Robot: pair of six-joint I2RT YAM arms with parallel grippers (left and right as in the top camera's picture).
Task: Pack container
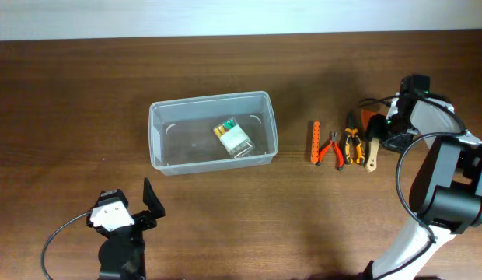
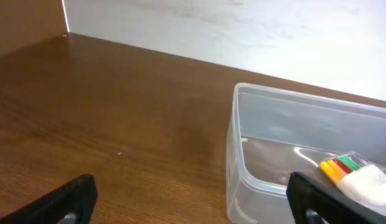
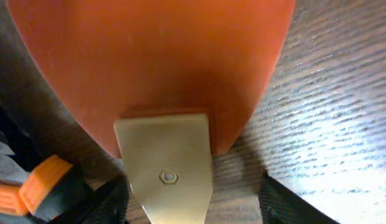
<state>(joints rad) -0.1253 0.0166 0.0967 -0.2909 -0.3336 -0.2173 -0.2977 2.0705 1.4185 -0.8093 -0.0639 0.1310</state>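
2 arms at brown table. Container upright mid-table, open-topped, with small clear box of coloured bits inside (toward its right end). Left gripper near container's left end, apart from it, fingers spread wide, holding nothing. Right gripper low over orange-bladed scraper, fingers spread either side of beige handle, contact unclear. Pliers just beside.

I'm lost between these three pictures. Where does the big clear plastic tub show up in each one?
Overhead: the container sits left of centre.
Left wrist: the container fills the lower right, cut off by the edge.
Right wrist: not in it; an orange scraper close up, with part of the pliers at left.
Landmark: the small box of coloured bits inside it, in overhead and left wrist.
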